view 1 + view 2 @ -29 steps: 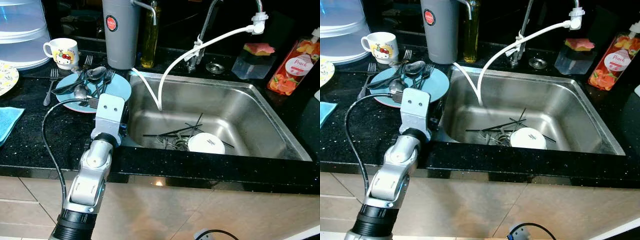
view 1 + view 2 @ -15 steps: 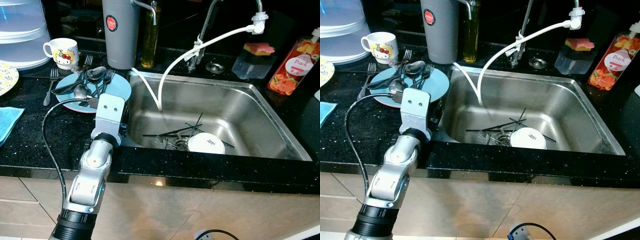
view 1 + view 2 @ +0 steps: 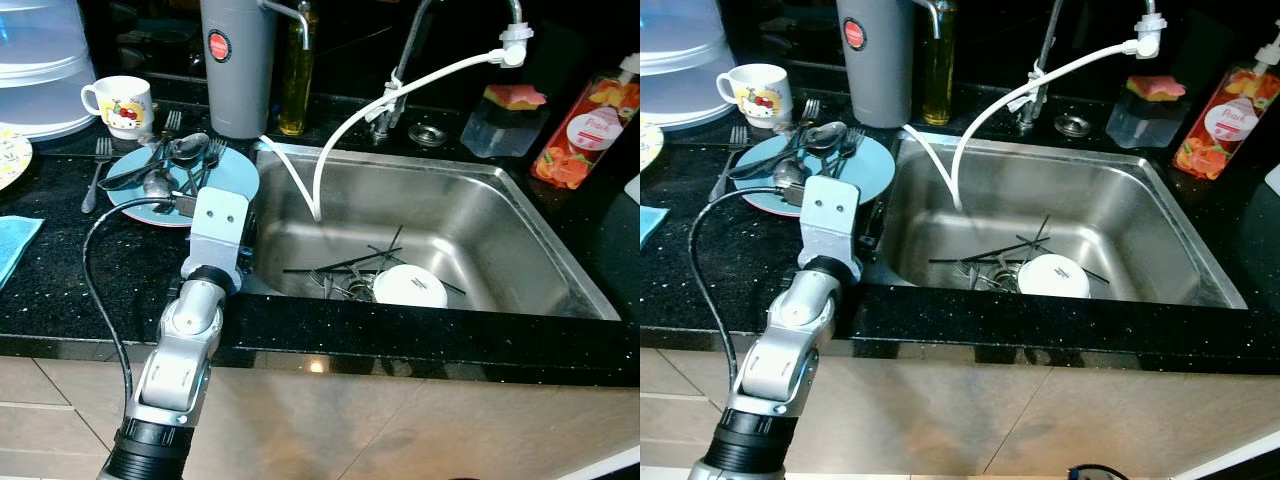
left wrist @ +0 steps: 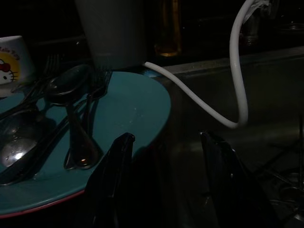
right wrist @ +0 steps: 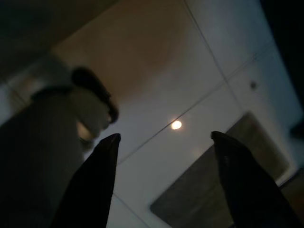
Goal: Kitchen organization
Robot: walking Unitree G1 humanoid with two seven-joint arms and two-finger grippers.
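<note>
Camera dipped slightly since the earlier frames, whole scene shifted a bit; nothing on the desk moved, left arm in the same pose. Left gripper sits at the desk edge between the plate and the sink, fingers spread apart, holding nothing. One finger is over the plate rim, the other over the sink side. Blue plate lies on the black desk just left of the sink, carrying spoons and forks piled across it. One more fork lies on the desk left of the plate. Mug with a cartoon print stands behind the plate, grey jug beside it, oil bottle just right of the jug. White hose runs from the tap down into the sink. In the sink: white bowl upside down near the front wall, dark chopsticks and some cutlery beside it. Soap bottle and a sponge holder stand behind the sink to the right. Blue cloth at the left desk edge. Right gripper is turning, pointing at a pale tiled floor, fingers wide apart, empty.
</note>
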